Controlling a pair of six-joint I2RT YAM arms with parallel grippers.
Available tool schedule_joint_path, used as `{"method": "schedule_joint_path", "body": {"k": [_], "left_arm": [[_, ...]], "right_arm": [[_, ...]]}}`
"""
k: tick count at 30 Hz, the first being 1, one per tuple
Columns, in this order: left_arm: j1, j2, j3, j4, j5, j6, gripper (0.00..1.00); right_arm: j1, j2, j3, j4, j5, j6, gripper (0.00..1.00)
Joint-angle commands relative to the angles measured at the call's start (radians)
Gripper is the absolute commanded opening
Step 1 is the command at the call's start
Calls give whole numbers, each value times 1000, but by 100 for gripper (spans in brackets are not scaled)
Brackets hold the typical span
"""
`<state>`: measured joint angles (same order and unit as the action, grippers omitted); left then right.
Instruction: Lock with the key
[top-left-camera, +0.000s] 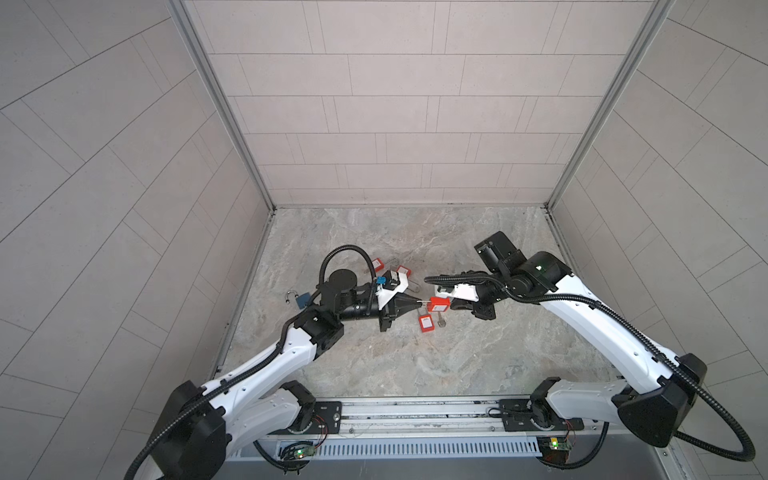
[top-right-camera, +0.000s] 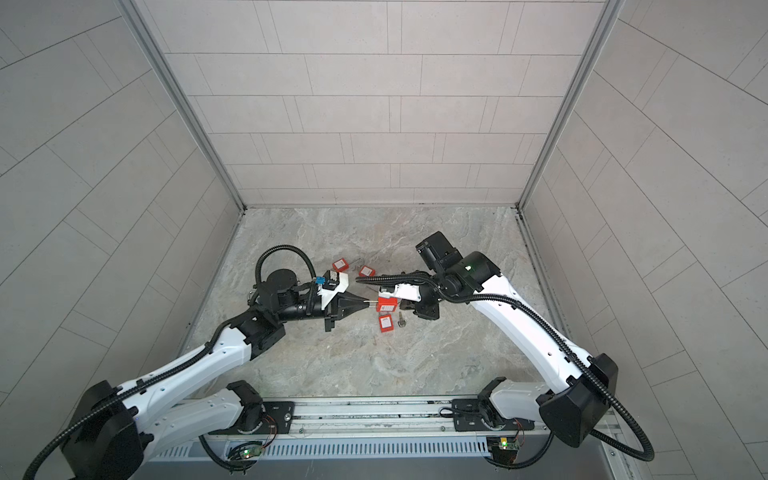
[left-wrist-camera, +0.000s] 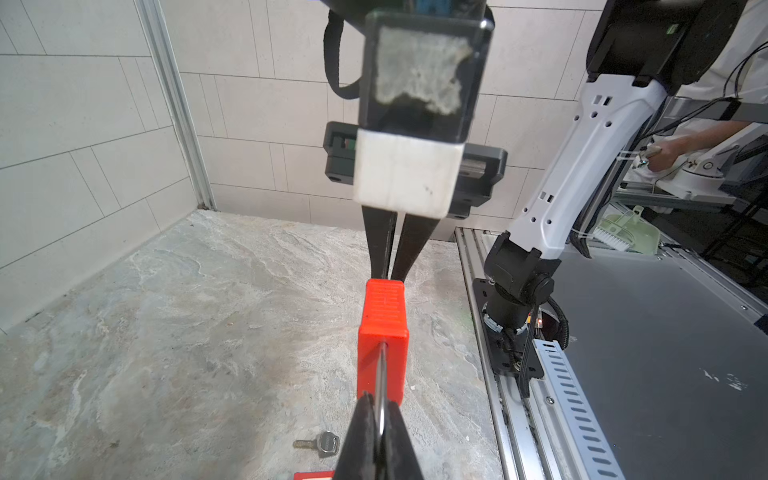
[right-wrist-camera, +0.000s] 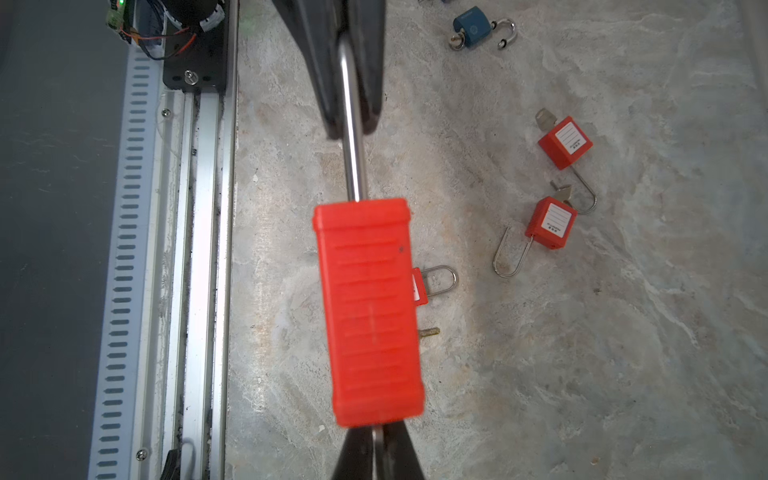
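Top views both show the red padlock hung between the two arms, over the middle of the table. The left gripper meets it from 9 o'clock and the right gripper from 3 o'clock. Just at 6 o'clock of it lie a spare red padlock and a loose key. Two more red padlocks sit towards 11 o'clock, and a blue padlock lies far out at 9 o'clock.

Left wrist view has the left gripper pinched tight on the steel shackle, with the red padlock just beyond. At the lock's far end the right gripper narrows to a point against the base.

Right wrist view has the right gripper drawn in narrow at the lock's base. Between its fingers is a sliver of grey metal that I take to be the key, though little of it shows. The shackle runs off to 12 o'clock into the left gripper.

From where I stand, the lifting and bracing look done, and the key seems seated and gripped. The turn itself is what is left. The shackle shows edge-on, so I cannot tell whether its free leg is pressed home or whether the lock has caught.
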<state>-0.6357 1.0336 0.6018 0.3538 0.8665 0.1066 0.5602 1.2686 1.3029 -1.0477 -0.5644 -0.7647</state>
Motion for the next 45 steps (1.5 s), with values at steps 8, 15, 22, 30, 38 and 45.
{"method": "schedule_joint_path", "body": {"k": [8, 15, 22, 30, 38, 45], "left_arm": [[6, -84, 5, -76, -18, 59, 0], [38, -127, 3, -141, -16, 108, 0], [71, -150, 4, -156, 1, 101, 0], [107, -168, 47, -355, -6, 136, 0], [154, -196, 76, -467, 2, 195, 0], [185, -86, 194, -794, -38, 315, 0]], "right_arm": [[-5, -39, -26, -27, 26, -37, 0], [-8, -54, -45, -32, -12, -33, 0], [-17, -53, -73, -39, 38, -38, 0], [-43, -60, -127, 7, 90, 22, 0], [-53, -83, -201, 51, 53, 62, 0], [-55, -83, -253, 169, 97, 192, 0]]}}
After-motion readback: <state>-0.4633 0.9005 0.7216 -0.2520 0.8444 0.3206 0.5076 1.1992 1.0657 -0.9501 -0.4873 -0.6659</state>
